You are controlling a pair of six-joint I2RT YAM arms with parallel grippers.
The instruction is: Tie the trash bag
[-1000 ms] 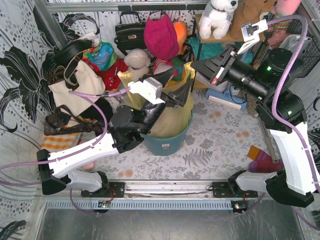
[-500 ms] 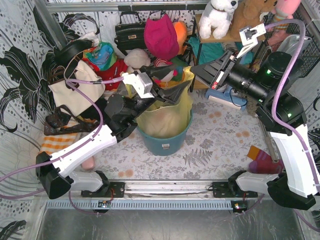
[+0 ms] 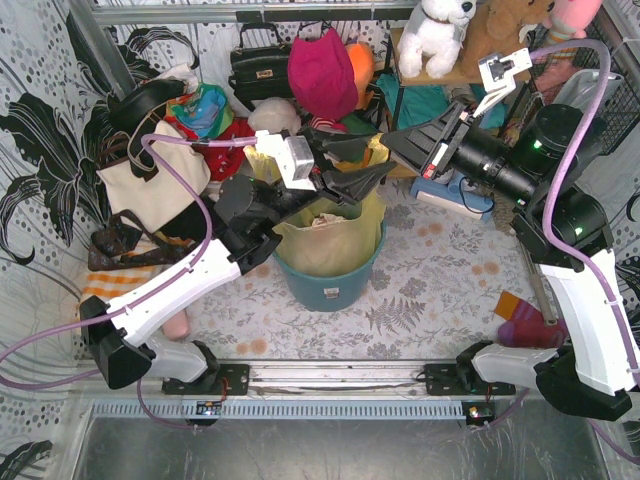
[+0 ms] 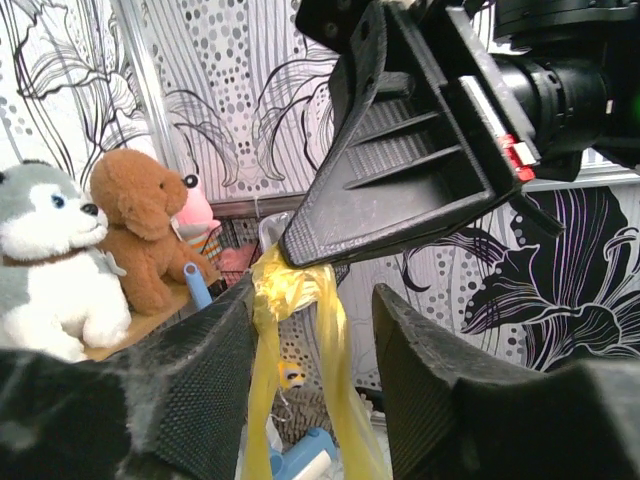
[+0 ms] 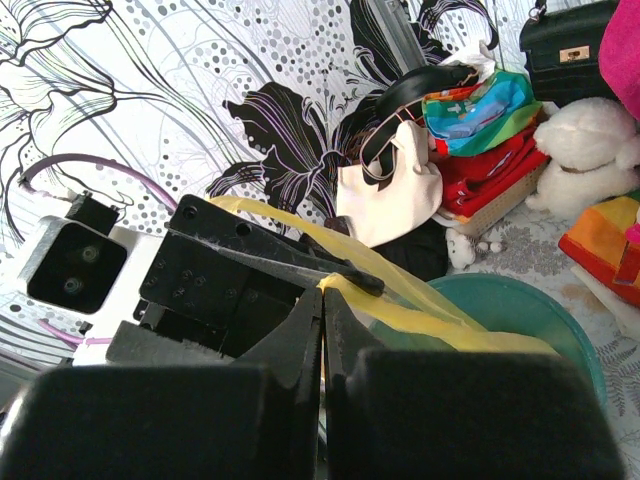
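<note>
We see the right jaws pinched shut on a gathered, crinkled twist of the trash bag (image 4: 288, 285), thin translucent yellow-green film hanging below their tips. The left jaws stand apart, the strand between their ribbed black pads (image 4: 200, 400), above the round teal bin (image 3: 335, 290)

The trash bag (image 3: 335, 238) sits in the bin (image 3: 332, 290); left of the bin the tote bag (image 3: 150, 178), behind it the handbag (image 3: 258, 66), behind-right the plush dog (image 3: 437, 30)
</note>
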